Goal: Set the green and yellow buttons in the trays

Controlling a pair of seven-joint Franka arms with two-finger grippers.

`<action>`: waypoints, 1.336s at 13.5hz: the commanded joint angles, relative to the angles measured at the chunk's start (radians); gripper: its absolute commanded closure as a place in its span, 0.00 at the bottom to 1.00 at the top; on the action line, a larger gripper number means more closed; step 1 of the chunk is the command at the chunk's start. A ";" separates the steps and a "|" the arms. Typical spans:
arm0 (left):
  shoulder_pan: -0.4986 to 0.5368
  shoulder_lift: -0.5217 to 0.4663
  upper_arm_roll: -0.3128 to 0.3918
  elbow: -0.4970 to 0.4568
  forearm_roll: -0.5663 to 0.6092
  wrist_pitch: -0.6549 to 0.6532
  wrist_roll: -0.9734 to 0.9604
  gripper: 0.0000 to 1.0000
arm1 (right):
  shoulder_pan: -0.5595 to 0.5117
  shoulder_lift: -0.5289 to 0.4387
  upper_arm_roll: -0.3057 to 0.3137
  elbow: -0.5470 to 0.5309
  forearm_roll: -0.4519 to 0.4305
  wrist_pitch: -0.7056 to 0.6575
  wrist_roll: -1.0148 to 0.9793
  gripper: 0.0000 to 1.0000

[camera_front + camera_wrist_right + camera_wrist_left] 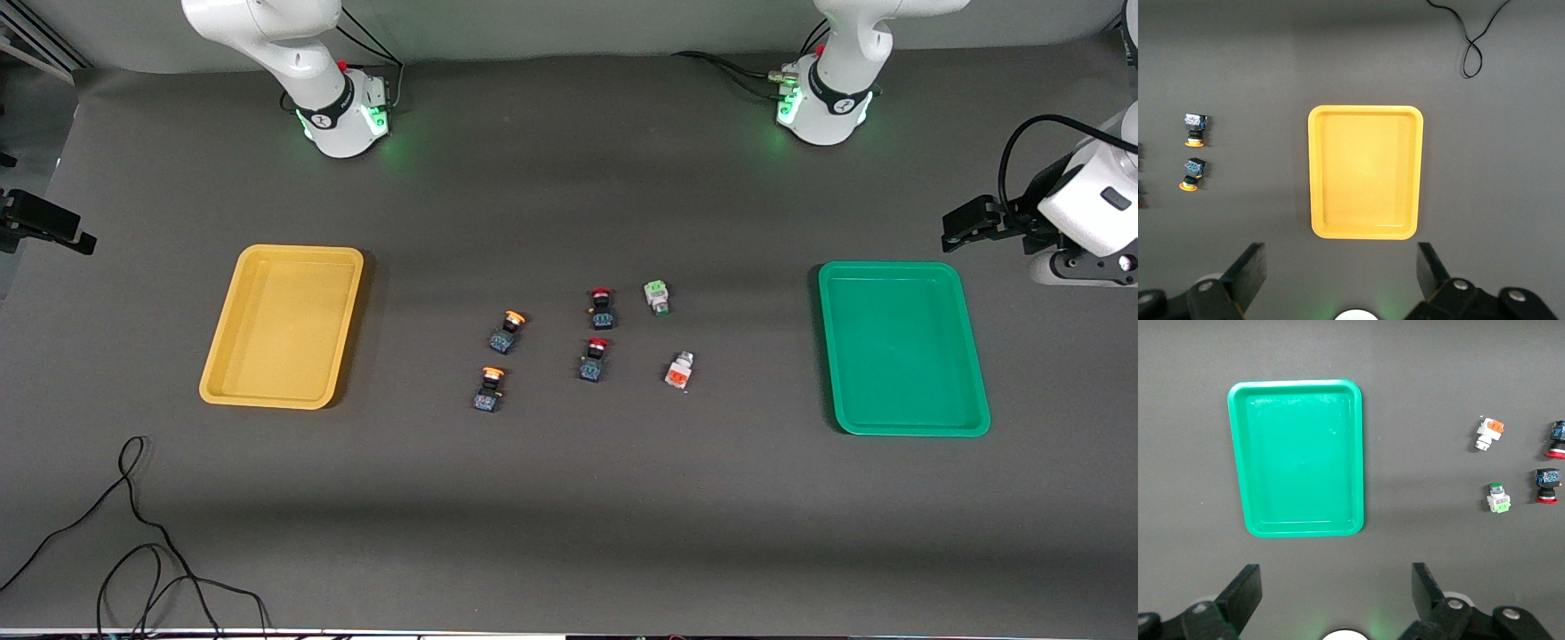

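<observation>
Lying loose: six buttons [601, 308], two trays [902, 347].

No words, brand names or numbers can be read anywhere in these views. The band around each robot base [342, 111] carries a small round white mark, too small to make out, and the buttons' markings are too small to read.

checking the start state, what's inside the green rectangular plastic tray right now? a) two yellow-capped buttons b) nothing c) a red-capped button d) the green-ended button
b: the green rectangular plastic tray holds nothing; all six small push buttons lie on the dark table between the trays.
</observation>
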 commanded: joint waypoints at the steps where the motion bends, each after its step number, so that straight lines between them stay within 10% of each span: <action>1: -0.008 -0.010 0.008 0.007 0.005 0.002 0.013 0.00 | 0.009 0.008 -0.003 0.019 -0.016 -0.027 0.007 0.00; 18: -0.013 -0.010 0.007 0.007 0.005 -0.007 0.009 0.00 | 0.006 0.034 -0.001 0.054 -0.016 -0.039 0.009 0.00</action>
